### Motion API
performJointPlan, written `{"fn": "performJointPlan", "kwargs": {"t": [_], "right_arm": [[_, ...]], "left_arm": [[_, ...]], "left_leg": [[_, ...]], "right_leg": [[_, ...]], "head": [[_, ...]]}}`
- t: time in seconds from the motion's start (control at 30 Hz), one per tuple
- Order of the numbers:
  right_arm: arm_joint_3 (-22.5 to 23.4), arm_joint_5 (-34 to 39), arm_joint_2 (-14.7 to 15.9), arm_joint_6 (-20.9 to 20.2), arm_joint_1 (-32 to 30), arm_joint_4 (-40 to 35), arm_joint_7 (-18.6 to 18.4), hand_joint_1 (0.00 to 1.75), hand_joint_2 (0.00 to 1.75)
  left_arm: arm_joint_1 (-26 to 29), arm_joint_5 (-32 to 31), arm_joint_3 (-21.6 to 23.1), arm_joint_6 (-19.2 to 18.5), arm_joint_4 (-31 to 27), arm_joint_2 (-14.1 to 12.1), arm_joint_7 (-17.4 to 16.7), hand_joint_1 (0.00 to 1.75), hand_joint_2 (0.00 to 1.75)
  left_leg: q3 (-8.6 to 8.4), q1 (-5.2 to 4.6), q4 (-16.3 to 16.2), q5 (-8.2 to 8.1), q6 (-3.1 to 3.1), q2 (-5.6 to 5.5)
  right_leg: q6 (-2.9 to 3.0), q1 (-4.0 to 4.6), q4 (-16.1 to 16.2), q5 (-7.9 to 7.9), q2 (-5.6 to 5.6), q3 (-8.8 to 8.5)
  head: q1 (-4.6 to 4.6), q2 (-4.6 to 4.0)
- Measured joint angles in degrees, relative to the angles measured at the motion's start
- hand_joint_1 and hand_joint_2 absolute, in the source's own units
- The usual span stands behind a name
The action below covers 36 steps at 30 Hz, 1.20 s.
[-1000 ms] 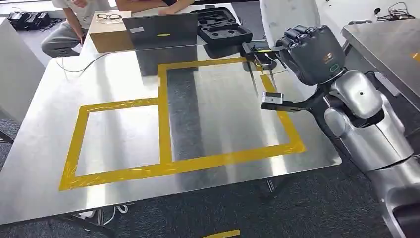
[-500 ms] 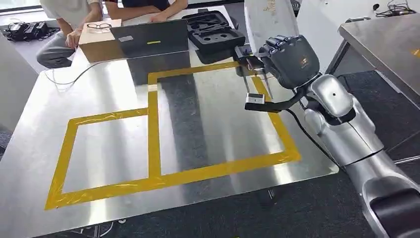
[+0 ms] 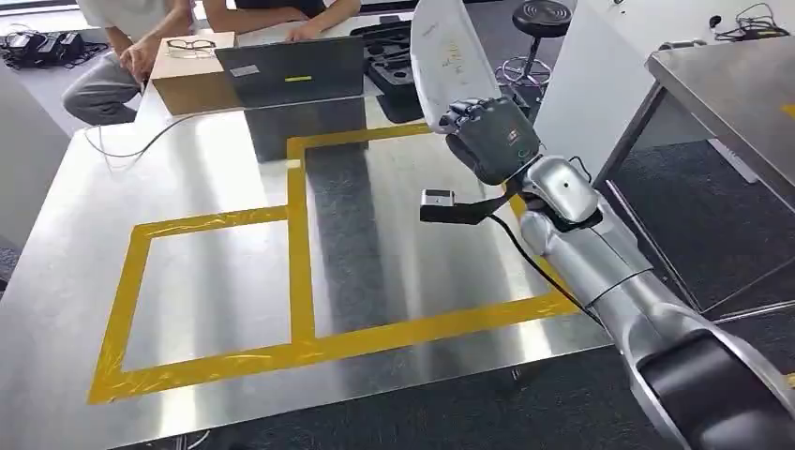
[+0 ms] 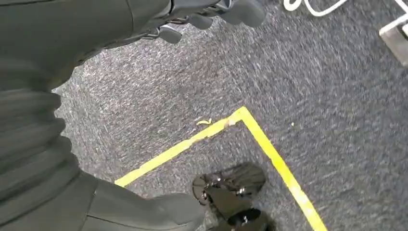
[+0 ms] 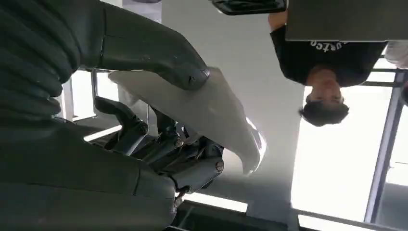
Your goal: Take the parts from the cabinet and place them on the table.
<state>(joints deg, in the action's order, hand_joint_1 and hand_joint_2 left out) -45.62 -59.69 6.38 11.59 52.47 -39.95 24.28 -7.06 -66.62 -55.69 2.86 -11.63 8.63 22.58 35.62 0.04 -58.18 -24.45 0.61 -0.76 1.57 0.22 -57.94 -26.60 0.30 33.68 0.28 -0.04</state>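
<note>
Now the right robot hand [image 3: 492,136], clamped on the white part [image 3: 450,56], has travelled in over the table [image 3: 394,216], so the carry looks nearly finished and set-down comes next. Its wrist view shows thumb [image 5: 149,48] above the part and fingers [image 5: 192,159] beneath it. The left robot hand [image 4: 211,14] hangs over carpet, fingers loose, gripping nothing.

White part [image 3: 448,56] cut by frame edge
</note>
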Motion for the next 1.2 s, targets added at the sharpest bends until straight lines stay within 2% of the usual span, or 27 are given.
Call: {"fn": "performJointPlan", "kwargs": {"t": [0.1,0.17,0.3,0.4,0.6,0.97,1.0,1.2], "right_arm": [[-0.8,1.5,-2.7,1.1,0.4,3.1,0.2,1.75,1.75],[-1.2,2.3,-4.7,1.1,0.4,5.5,0.3,1.75,1.75],[-2.1,3.9,-7.6,0.8,-0.7,10.0,0.7,1.75,1.75],[-2.4,4.6,-9.2,1.2,-2.1,12.8,0.2,1.75,1.75],[-2.6,5.4,-10.4,3.3,-5.4,17.0,-2.5,1.75,1.75],[-2.1,6.2,-10.1,4.9,-10.0,20.7,-3.3,1.75,1.75],[-2.1,6.2,-10.0,5.0,-10.1,20.8,-3.3,0.0,0.0],[-1.4,6.7,-9.0,6.7,-10.5,21.0,-2.5,0.0,0.0]], "left_arm": [[0.0,0.3,0.0,0.8,0.0,0.1,0.8,0.0,1.75],[0.0,0.7,0.0,1.4,0.0,0.3,1.2,0.0,1.75],[0.0,0.8,0.0,2.2,0.0,0.3,1.7,0.0,1.75],[0.1,1.2,0.0,2.6,0.0,0.3,1.7,0.0,1.75],[0.2,1.5,0.0,3.1,0.0,0.5,1.8,0.0,1.75],[0.2,0.7,0.0,3.8,0.0,0.6,1.8,0.0,1.75],[0.1,0.6,0.0,3.8,0.0,0.6,1.8,0.0,1.75],[0.1,0.2,0.0,4.0,0.0,0.6,2.3,0.0,1.75]], "left_leg": [[-0.04,-0.01,0.0,-0.14,-0.32,0.02],[-0.03,-0.02,0.0,-0.17,-0.41,0.06],[-0.04,-0.03,0.0,-0.17,-0.54,0.04],[-0.04,-0.01,0.0,-0.16,-0.54,0.04],[-0.05,0.06,0.0,-0.17,-0.53,0.06],[-0.05,0.09,0.0,-0.18,-0.51,0.11],[-0.06,0.09,0.0,-0.18,-0.51,0.12],[-0.06,0.09,0.0,-0.17,-0.51,0.11]], "right_leg": [[-0.15,0.0,0.3,0.01,0.01,-0.16],[-0.71,-0.04,0.5,0.07,0.03,-0.2],[-1.19,-0.05,0.5,0.05,0.02,-0.23],[-1.27,-0.04,0.5,0.04,0.01,-0.21],[-1.27,-0.03,0.4,0.02,0.02,-0.17],[-1.26,0.02,0.4,-0.04,0.03,-0.13],[-1.26,0.02,0.4,-0.04,0.04,-0.13],[-1.26,0.02,0.4,-0.03,0.05,-0.15]], "head": [[0.02,0.0],[0.0,0.0],[0.0,0.0],[0.0,0.0],[0.0,0.0],[0.0,0.0],[0.0,0.0],[0.0,0.0]]}}
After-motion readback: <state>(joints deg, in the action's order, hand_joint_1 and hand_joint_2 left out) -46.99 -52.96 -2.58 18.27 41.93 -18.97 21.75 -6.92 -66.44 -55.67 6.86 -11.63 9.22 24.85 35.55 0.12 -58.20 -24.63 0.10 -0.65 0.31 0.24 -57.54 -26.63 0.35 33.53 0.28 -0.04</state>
